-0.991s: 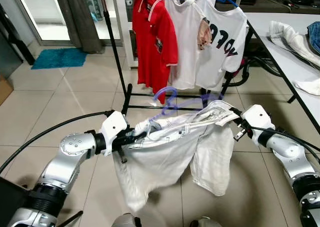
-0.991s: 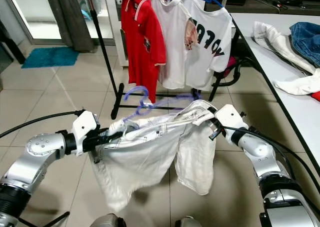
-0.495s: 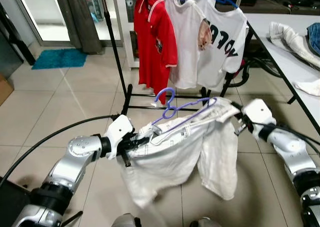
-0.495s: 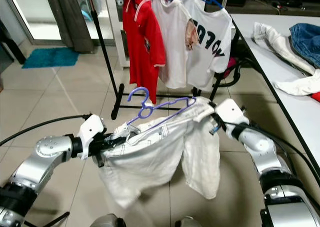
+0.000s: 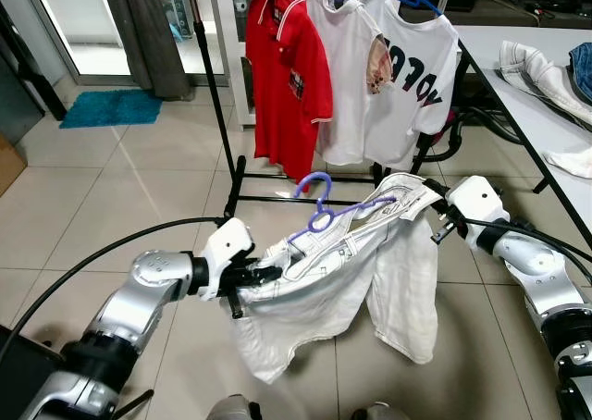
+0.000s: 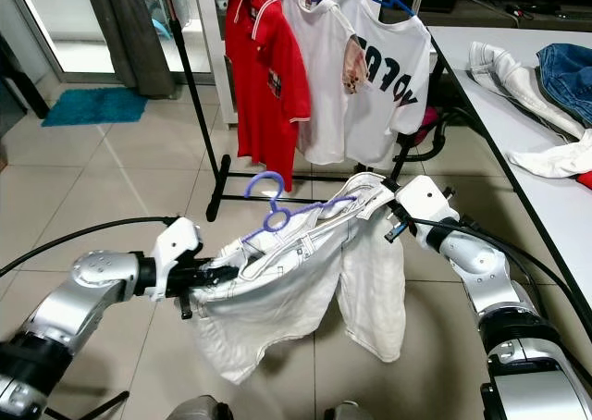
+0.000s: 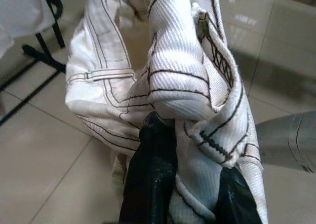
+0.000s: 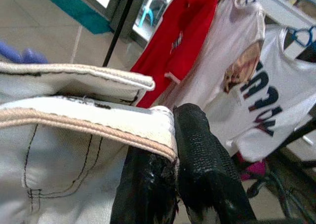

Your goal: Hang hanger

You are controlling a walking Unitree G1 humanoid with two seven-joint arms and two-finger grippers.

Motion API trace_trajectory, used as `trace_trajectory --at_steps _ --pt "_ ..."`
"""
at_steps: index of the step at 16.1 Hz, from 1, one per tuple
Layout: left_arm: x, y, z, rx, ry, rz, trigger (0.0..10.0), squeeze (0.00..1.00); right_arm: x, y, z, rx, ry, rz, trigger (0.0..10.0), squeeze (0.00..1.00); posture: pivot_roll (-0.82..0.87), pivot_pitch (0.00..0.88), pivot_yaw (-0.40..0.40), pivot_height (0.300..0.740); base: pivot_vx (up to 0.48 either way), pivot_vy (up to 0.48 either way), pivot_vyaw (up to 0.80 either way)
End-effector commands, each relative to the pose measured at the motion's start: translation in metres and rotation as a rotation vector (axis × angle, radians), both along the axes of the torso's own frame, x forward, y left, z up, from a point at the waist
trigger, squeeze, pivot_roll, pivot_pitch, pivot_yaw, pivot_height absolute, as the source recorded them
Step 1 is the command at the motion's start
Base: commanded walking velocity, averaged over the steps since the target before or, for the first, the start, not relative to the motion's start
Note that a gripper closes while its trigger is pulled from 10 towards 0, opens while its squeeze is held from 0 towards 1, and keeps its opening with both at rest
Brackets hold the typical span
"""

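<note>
White shorts (image 5: 324,286) with a purple hanger (image 5: 319,205) in the waistband hang stretched between my two arms above the tiled floor. My left gripper (image 5: 262,274) is shut on the waistband at the left end; in the left wrist view the cloth (image 7: 182,81) is bunched between the black fingers (image 7: 148,184). My right gripper (image 5: 435,218) is shut on the waistband at the right end, and the right wrist view has the white band (image 8: 89,120) pinched by the fingers (image 8: 202,169). The hanger's hook points up, toward the clothes rack (image 5: 222,96) ahead.
On the rack hang a red polo shirt (image 5: 287,73), a white shirt (image 5: 344,68) and a white printed T-shirt (image 5: 412,68) on a blue hanger. A white table (image 5: 546,115) with clothes stands at the right. A blue mat (image 5: 109,107) lies far left.
The hanger has tipped upright, with its hook slightly lower and shifted right. My left gripper has moved slightly right and lower. The shorts hang steeper from the right end.
</note>
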State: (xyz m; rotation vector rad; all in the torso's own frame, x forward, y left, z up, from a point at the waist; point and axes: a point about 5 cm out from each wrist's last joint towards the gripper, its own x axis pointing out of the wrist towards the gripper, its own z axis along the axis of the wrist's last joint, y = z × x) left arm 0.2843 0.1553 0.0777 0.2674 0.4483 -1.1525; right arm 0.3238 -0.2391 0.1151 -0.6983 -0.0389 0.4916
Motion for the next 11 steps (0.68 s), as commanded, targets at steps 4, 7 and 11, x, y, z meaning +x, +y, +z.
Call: trace_trajectory --at_steps 4,7,11 --pt "-0.003 0.031 -0.027 0.201 0.136 0.103 0.0 0.00 0.012 -0.013 0.048 0.064 -0.199 -0.060 0.0 0.00 -0.03 0.000 0.035 0.740 0.000 0.000 0.00" --pt "0.000 0.030 -0.030 0.227 0.191 0.107 0.0 0.00 0.011 -0.002 0.057 0.078 -0.253 -0.001 0.0 0.00 -0.03 0.000 0.039 0.740 0.000 0.000 0.00" --pt "0.004 0.031 -0.040 0.276 0.273 0.153 0.0 0.00 0.006 0.013 0.070 0.057 -0.306 0.108 0.0 0.00 -0.03 0.000 0.044 0.740 0.000 0.000 0.00"
